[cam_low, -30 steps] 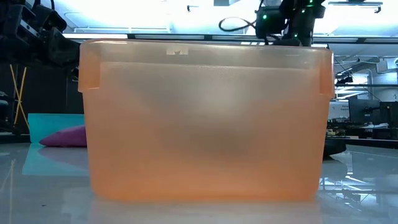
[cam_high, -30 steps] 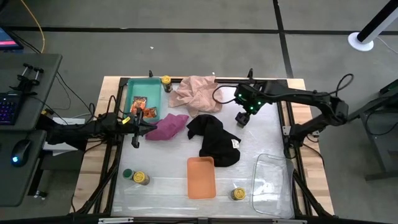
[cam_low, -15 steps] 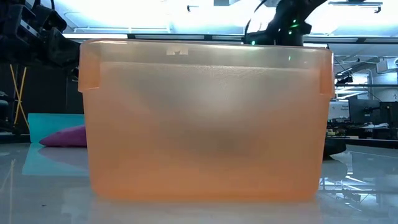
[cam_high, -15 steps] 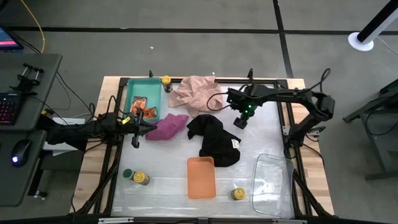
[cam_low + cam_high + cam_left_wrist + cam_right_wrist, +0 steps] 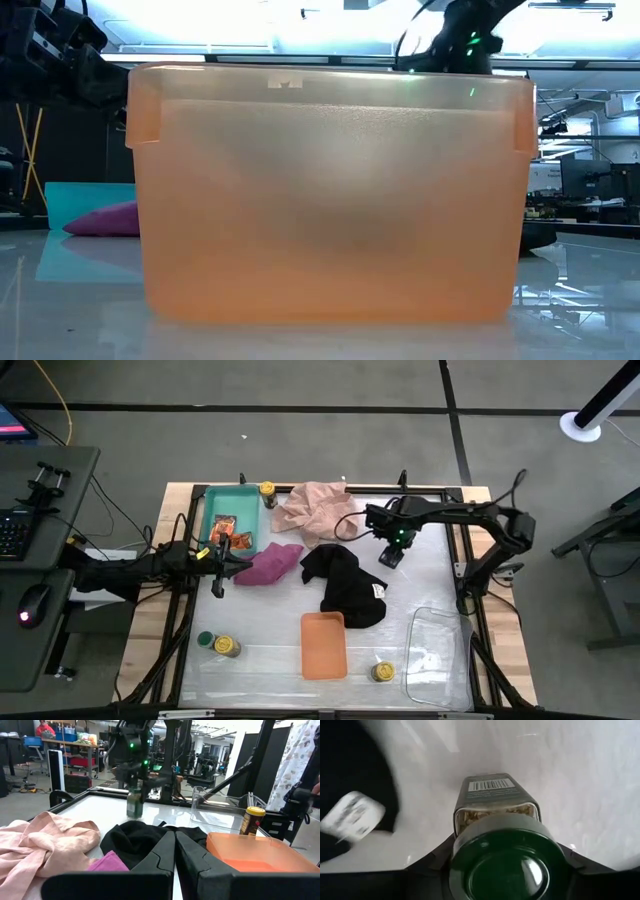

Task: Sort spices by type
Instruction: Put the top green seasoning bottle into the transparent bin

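Looking down on your table [image 5: 440, 570], note the layout from big to small. Black cloth [image 5: 345, 582] lies mid-table, pink cloth [image 5: 312, 508] at the far edge, magenta cloth [image 5: 270, 563] beside the teal tray [image 5: 222, 506]. That tray holds orange-red packets [image 5: 225, 525]. The orange tray [image 5: 323, 645] sits near the front edge and fills the low view; the clear tray [image 5: 437, 645] is to its right.

Your right gripper [image 5: 391, 553] hangs over bare table just right of the black cloth, fingers pinching a green-lidded jar [image 5: 496, 812]. The right wrist view shows the dark green lid close up with a finger on each side, barcode label pointing away; the left wrist view shows the jar upright under the gripper. Against half a second ago the arm is almost unmoved; a second ago the elbow reached farther right and the gripper sat a little higher in the overhead picture.

Your left gripper [image 5: 216, 564] waits at the near end of the teal tray, by the magenta cloth, fingers [image 5: 165, 851] pressed together on nothing, same as before.

Loose jars: one yellow-lidded jar [image 5: 267, 490] at the tray's far corner, one [image 5: 226, 647] front left beside a second green-lidded jar [image 5: 205, 639], another [image 5: 382, 671] front, between the orange and clear trays.
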